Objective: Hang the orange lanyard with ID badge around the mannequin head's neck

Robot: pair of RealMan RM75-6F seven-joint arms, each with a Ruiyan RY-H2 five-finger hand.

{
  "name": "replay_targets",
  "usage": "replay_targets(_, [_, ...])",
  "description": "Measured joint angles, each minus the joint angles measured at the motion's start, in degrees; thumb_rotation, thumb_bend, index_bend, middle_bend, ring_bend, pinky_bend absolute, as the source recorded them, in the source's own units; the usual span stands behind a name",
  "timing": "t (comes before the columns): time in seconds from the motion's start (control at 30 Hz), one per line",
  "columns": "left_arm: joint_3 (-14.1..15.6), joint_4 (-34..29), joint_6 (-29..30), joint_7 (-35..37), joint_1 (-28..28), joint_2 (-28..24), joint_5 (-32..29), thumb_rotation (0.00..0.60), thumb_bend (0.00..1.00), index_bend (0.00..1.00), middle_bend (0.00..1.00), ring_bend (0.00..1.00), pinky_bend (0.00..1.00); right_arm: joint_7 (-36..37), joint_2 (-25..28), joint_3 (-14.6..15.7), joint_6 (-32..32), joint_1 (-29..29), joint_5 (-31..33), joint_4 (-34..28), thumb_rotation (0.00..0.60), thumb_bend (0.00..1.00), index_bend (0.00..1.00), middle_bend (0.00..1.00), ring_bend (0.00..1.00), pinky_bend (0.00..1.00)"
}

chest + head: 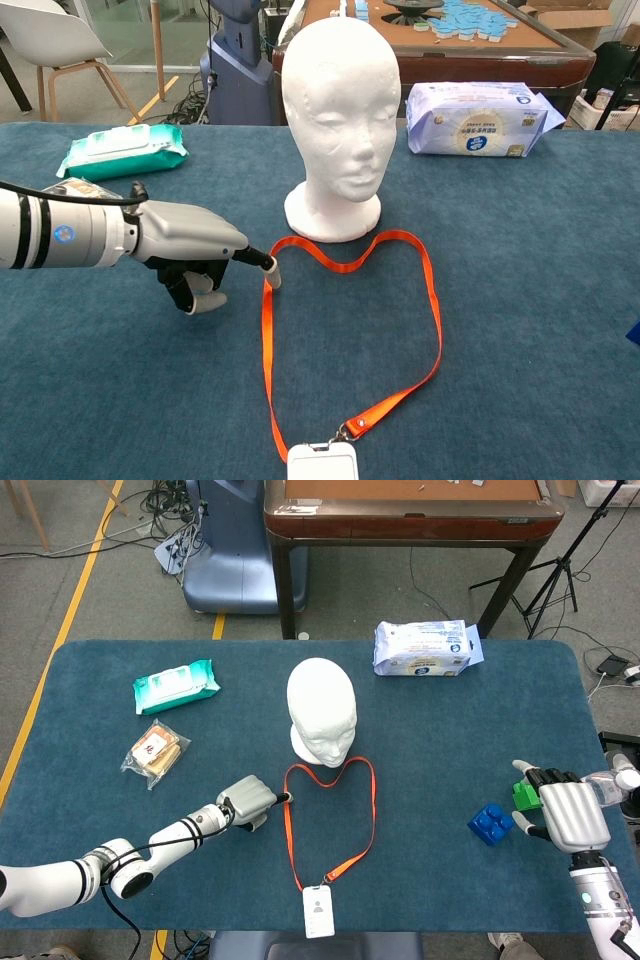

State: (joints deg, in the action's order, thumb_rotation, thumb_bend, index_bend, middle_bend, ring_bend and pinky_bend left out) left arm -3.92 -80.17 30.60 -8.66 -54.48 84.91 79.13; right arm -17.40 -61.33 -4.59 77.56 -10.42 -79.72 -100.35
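The left hand (pixel 190 250) is reaching in low over the blue table (pixel 90 680), one finger pointing out straight with its tip (pixel 272 272) right at the left strand of the orange lanyard (pixel 268 340); the other fingers are curling under, and nothing is sitting in its grasp. From the head view the same hand (pixel 249 799) is sitting just left of the loop, fingertip touching or all but touching the strap.

The right hand (pixel 572 815) is hovering at the table's right edge, palm down, fingers spread a little and holding nothing. A blue block (pixel 491 824) is lying just beside it, and a green block (pixel 524 794) is peeking out by its fingertips.

Nearest the robot, the white badge (pixel 318 912) is lying flat at the front edge of the table, clipped to the strap's end. From there the lanyard is running away toward the head: its long axis is lying near to far, badge end toward the robot, open loop end pointing at the white head (pixel 322 712). The top of the loop is dipping in a shallow V just in front of the head's base, close but not around it.

The head is standing upright, face turned toward the robot. To its left, a snack packet (pixel 155 752) and a green pack of wipes (pixel 176 685) are lying. Farther back on the right, a blue and white pack of tissues (pixel 423 647) is resting near the far edge.
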Motion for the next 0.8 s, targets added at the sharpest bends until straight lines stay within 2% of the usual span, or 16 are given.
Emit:
replay_targets(0.23, [1.0,-0.3,0.7,-4.9,-0.2,-0.6,-2.5,0.6,0.51,0.25,0.98,0.95,0.92,0.7,0.3,0.3,0.1,0.3,0.1,0.3,0.6,0.24,0.22,0.41,0.35,0.38])
replay_targets(0.5, [3.2,-5.8,2.7,-13.4,0.4,-5.5,-7.7,0.6,0.51,0.26,0.98,0.95,0.92,0.7,0.9,0.8,-1.7,-0.1,0.4,-0.1,0.6,0.24,0.22,0.41,0.35,0.39])
replay_targets(0.57, [4.1,-7.8,3.4,-15.6,0.6,-7.2,-9.3,0.6,0.51,0.26,0.98,0.95,0.92,0.5,1.1,0.9,-2.4,-0.5,0.3,-0.4,0.6,0.24,0.22,0.41,0.37,0.42])
replay_targets(0.7, [5.7,-11.7,5.1,-20.0,0.9,-9.9,-12.8,0.6,0.51,0.26,0.98,0.95,0.93,0.4,1.3,1.2,-4.3,-1.4,0.1,-1.1,0.6,0.24,0.22,0.47,0.47,0.59])
replay_targets(0.8, [6.6,-14.1,7.0,-22.8,1.1,-11.5,-15.6,0.6,0.51,0.26,0.98,0.95,0.93,-0.2,1.5,1.4,-6.6,-2.5,0.1,-1.8,0.6,0.26,0.22,0.52,0.52,0.66])
